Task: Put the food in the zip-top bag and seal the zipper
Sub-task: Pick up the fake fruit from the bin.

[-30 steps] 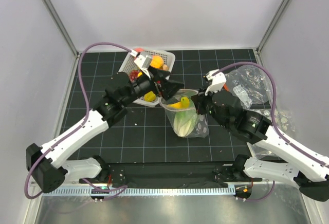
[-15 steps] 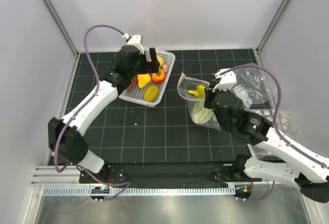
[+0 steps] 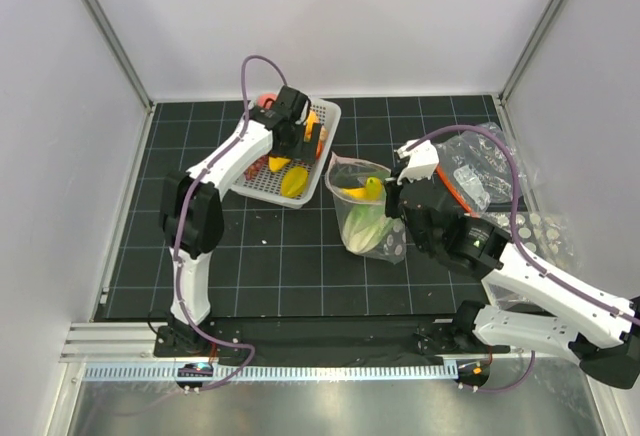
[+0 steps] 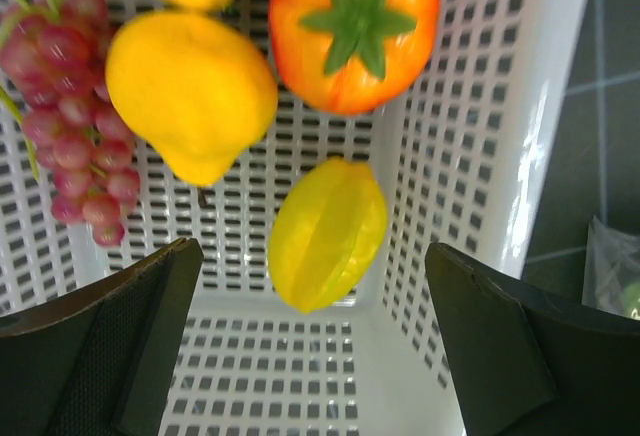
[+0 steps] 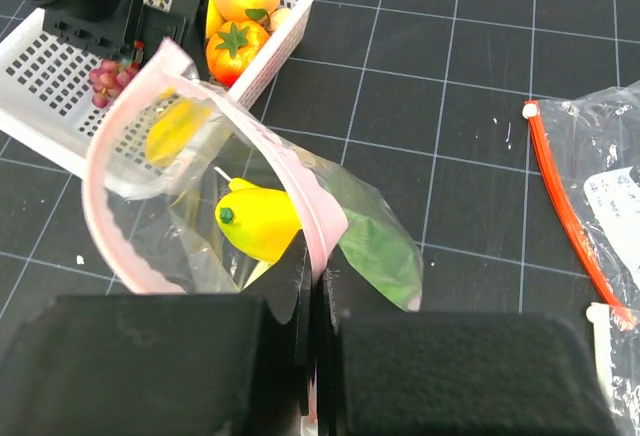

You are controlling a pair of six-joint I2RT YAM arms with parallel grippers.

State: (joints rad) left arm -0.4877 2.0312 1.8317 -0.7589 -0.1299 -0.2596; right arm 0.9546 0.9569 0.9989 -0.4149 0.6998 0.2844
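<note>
Loading step — zip-top bag [image 3: 362, 231], beside the basket [image 4: 480, 156], is pinched at its rim by the closed right gripper [image 5: 312, 296]; left gripper [image 4: 312, 254], spread wide and empty, is poised over a yellow fruit [image 4: 327, 231] — to be grasped next.

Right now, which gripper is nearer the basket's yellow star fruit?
Left. The left gripper hovers open over the star fruit; the right gripper is away, shut on the rim of the zip-top bag.

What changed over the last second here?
The left gripper left the mouth of the zip-top bag and swung to the basket, open above the star fruit. The right gripper stayed shut on the bag's rim, banana and cabbage still inside.
</note>
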